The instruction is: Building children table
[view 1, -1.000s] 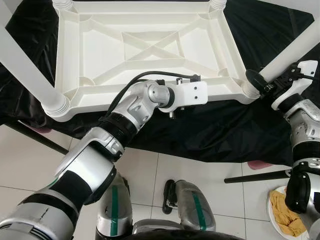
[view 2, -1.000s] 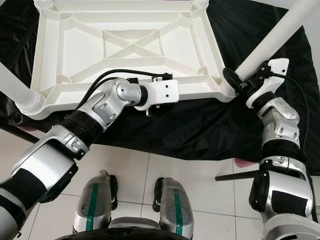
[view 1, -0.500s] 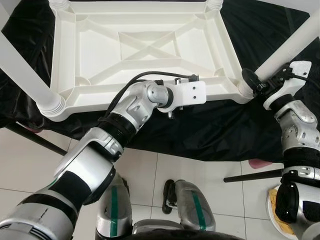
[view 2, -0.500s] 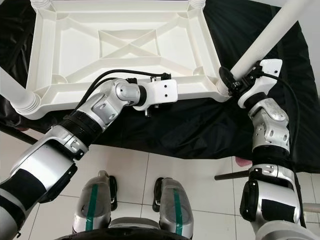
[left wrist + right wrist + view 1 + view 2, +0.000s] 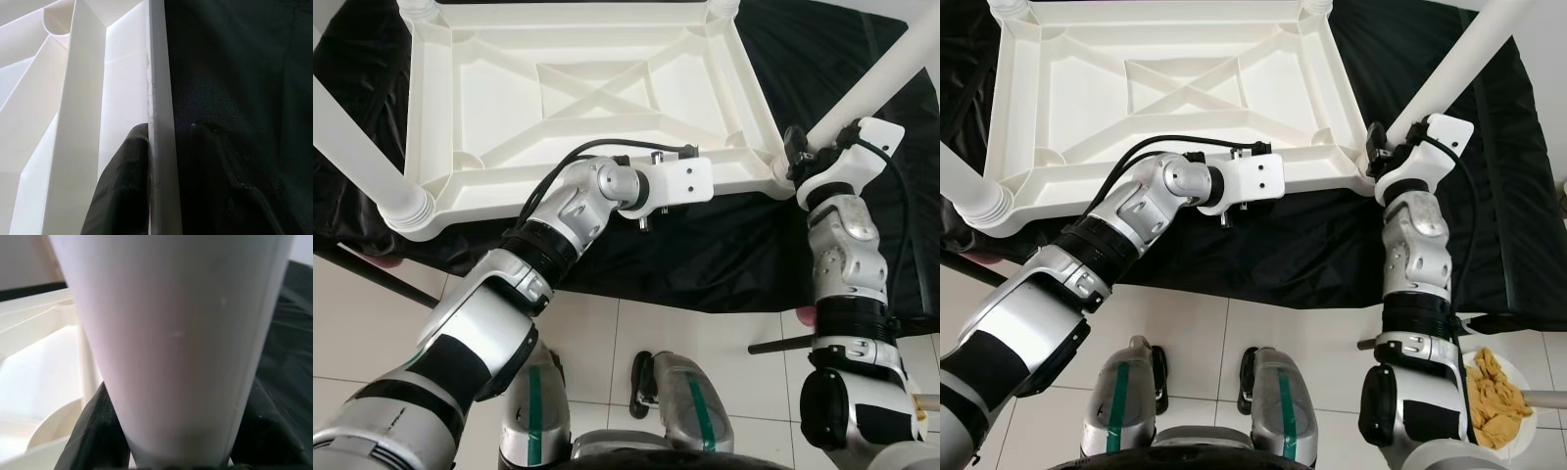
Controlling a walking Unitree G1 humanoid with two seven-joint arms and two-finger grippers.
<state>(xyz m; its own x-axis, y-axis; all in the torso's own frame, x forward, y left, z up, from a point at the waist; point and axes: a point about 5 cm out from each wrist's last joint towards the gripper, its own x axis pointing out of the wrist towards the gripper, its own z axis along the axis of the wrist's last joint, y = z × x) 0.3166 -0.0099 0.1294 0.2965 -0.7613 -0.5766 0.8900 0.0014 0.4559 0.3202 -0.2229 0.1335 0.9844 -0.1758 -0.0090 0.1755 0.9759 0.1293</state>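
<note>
White plastic runs across the scene: the table top (image 5: 578, 108) lies upside down on a black cloth (image 5: 705, 255), ribbed underside up, with a leg (image 5: 357, 132) standing in its near left corner socket. Moving rightward, our left gripper (image 5: 161, 191) sits at the middle of the near rim; in the left wrist view one black finger (image 5: 122, 186) lies inside the rim's thin wall and the other outside on the cloth side, so we judge it clamped on that edge, steadying the top. Further right, at the near right corner, our right gripper (image 5: 1386, 147) is closed around the base of the right leg (image 5: 1459, 69), its fingers (image 5: 93, 431) pressing both flanks of the tube. That leg's long axis rises from the corner socket up and away to the right in the head view, though the leg stands upright. We judge the coming move turns on twisting the leg about that axis into the socket, and the right arm is already on it.
</note>
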